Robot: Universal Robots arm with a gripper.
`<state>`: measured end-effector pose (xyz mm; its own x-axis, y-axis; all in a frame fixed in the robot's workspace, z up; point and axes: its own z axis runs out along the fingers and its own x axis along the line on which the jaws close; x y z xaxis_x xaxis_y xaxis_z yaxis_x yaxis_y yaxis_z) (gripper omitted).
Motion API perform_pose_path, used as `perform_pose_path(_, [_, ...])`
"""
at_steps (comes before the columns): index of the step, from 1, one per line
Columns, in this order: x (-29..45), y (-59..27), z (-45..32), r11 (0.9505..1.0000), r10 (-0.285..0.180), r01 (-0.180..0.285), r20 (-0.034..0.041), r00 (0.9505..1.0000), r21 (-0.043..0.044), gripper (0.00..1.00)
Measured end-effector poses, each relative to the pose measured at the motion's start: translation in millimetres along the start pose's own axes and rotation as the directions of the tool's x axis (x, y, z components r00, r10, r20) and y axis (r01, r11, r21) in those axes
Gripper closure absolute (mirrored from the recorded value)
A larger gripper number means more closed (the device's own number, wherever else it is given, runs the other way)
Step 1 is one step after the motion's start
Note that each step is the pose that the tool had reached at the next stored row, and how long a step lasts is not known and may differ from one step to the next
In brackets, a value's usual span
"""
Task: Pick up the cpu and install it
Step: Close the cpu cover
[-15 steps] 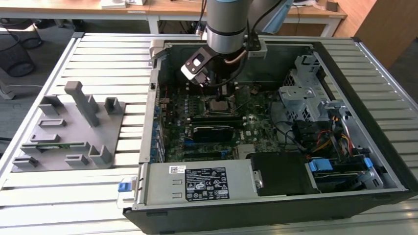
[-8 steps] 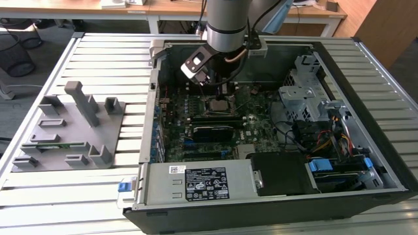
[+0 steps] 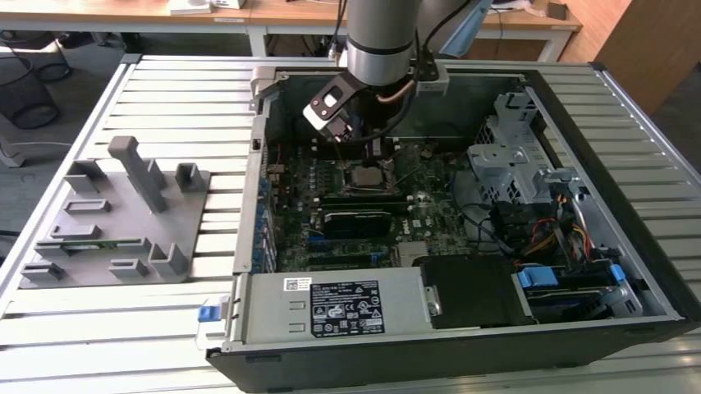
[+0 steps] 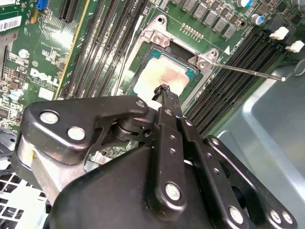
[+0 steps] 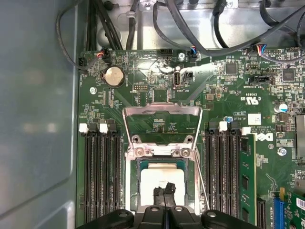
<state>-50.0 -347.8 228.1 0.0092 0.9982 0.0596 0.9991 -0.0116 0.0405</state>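
Note:
The cpu (image 5: 151,179), a pale silver square, lies flat inside the black-framed socket (image 5: 196,181) on the green motherboard (image 5: 228,95). The socket's metal load plate (image 5: 162,112) stands swung open beyond it, and its thin lever (image 4: 248,71) sticks out to one side. My gripper (image 5: 164,190) hangs just over the cpu's middle with its two black fingertips pressed together and nothing between them. The second wrist view shows the cpu (image 4: 167,74) partly hidden behind my gripper (image 4: 163,90). In the exterior view my gripper (image 3: 370,153) reaches down into the open computer case (image 3: 254,205), right above the socket (image 3: 368,176).
Black memory slots (image 5: 102,176) flank the socket, and a green memory stick (image 5: 248,183) sits in one. Cables (image 5: 190,28) run along the case wall. A grey fixture tray (image 3: 115,222) lies at the exterior view's left. A power supply (image 3: 334,308) and drive cage (image 3: 515,164) crowd the case.

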Motion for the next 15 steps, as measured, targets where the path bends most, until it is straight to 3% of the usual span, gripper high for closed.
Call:
perform_pose_path(12, [0.4, 0.2, -4.9, 1.0, 0.0, 0.0, -0.0004, 1.0, 0.0, 0.89])
perform_pose_path(15, [0.3, 0.3, -6.0, 1.0, 0.0, 0.0, 0.0002, 1.0, -0.0043, 0.89])
